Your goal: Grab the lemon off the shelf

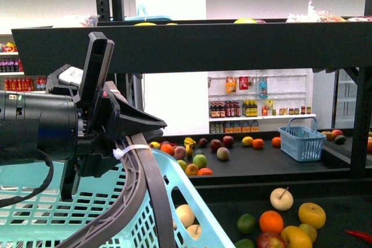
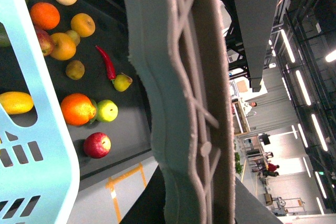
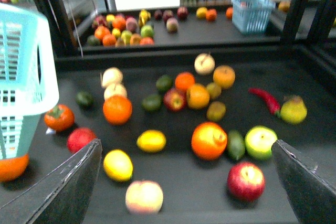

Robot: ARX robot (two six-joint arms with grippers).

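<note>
As it lies on shelf point(image 3: 184, 195), lemon point(image 3: 118, 164) bright yellow, smooth, oval

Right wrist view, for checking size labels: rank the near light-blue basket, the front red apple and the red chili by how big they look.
1. Light-blue basket, partly cropped.
2. Red apple, nearest the camera, which inflates it.
3. Red chili, long but thin.

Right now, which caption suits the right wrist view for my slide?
Open right gripper over the black shelf, a lemon among the scattered fruit.
</note>
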